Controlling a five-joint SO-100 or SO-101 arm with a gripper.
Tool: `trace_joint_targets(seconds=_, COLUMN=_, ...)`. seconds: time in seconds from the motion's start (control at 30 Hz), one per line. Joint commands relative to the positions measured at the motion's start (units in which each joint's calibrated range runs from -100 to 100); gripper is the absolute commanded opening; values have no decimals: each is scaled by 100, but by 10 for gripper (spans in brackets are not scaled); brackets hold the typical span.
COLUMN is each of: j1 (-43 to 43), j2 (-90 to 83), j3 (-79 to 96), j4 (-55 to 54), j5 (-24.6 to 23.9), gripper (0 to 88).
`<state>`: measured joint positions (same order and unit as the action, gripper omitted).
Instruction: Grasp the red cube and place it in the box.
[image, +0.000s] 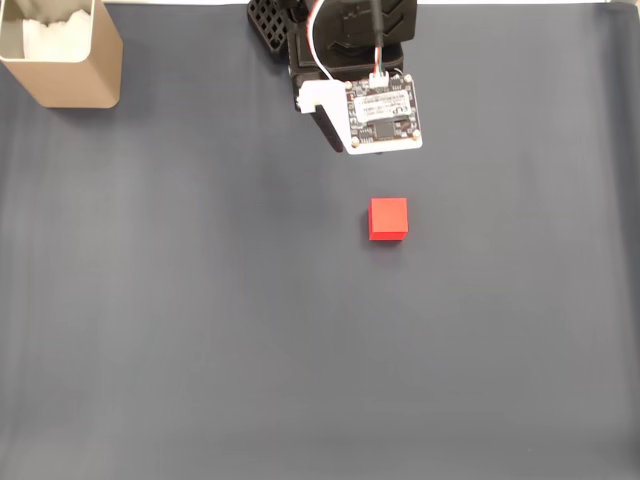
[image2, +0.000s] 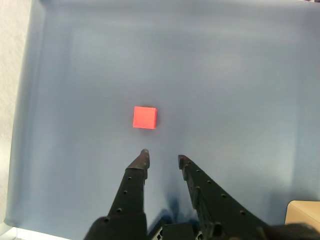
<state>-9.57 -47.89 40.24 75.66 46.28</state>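
A dark grey mat (image: 200, 330) is being shown spread across the frame in the fixed view. The red cube (image: 388, 218) is lying right of centre, and the box (image: 62, 50) is standing at the upper left corner, well apart.

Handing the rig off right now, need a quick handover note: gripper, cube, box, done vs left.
Gripper: open and empty, fingers apart, hovering above the mat short of the red cube.
Red cube: sits alone on the dark mat near the middle in the fixed view, just ahead of the fingertips and a little left of their gap in the wrist view.
Box: top left corner of the fixed view, white stuffing inside, no cube in it.
Done: nothing grasped.
Left: line up, close on the cube, carry it to the box, release.
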Motion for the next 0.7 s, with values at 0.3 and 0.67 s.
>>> trace_joint_targets(seconds=0.3, j1=-201, j2=526, j3=-638, j4=-98, j5=-98, gripper=188)
trace_joint_targets(seconds=0.67, j1=-307, j2=1003, j3=-903, j4=-492, j5=-166, gripper=224)
